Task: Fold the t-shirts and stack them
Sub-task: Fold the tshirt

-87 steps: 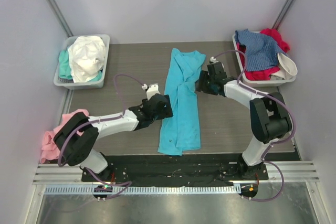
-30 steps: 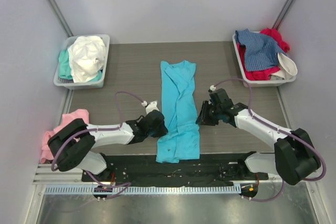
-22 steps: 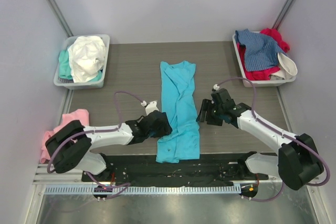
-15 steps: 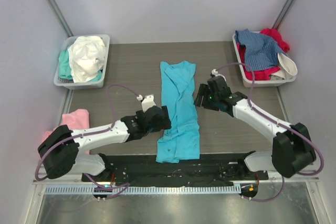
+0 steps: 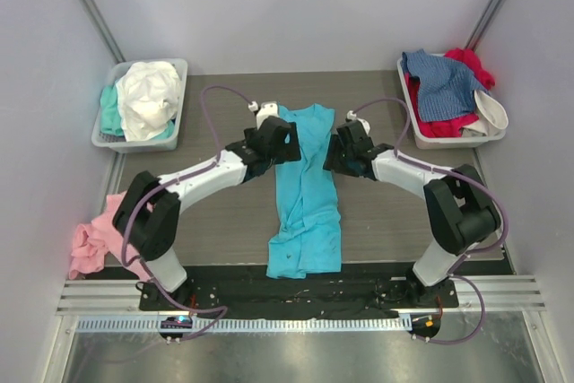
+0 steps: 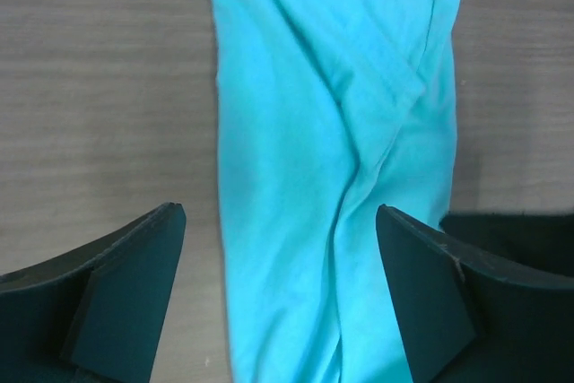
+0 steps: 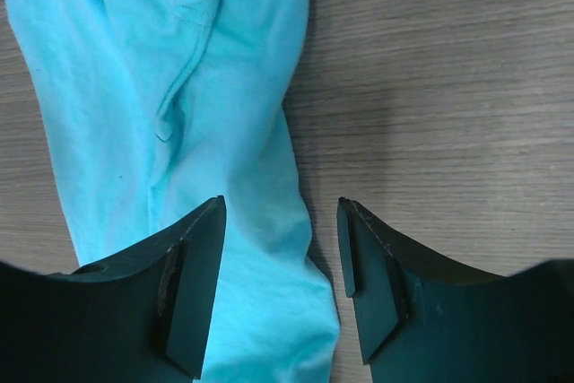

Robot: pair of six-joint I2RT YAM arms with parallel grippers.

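Note:
A bright turquoise t-shirt (image 5: 305, 190) lies in a long narrow folded strip down the middle of the table, its neck at the far end. My left gripper (image 5: 285, 143) hovers at the strip's upper left, wide open. In the left wrist view the cloth (image 6: 323, 177) fills the gap between the fingers of the left gripper (image 6: 278, 221). My right gripper (image 5: 334, 152) is at the strip's upper right, open. In the right wrist view the right gripper (image 7: 280, 213) straddles the shirt's edge (image 7: 269, 248), holding nothing.
A grey tray (image 5: 134, 143) at the back left holds a white tee (image 5: 148, 91) and a mint one (image 5: 109, 116). A second tray (image 5: 457, 141) at the back right holds denim-blue (image 5: 444, 82) and red (image 5: 448, 126) tees. A pink tee (image 5: 94, 238) hangs off the table's left side.
Both grippers were shut beside the near half of the turquoise shirt, have opened, and have moved up to its far half. The shirt lies as before.

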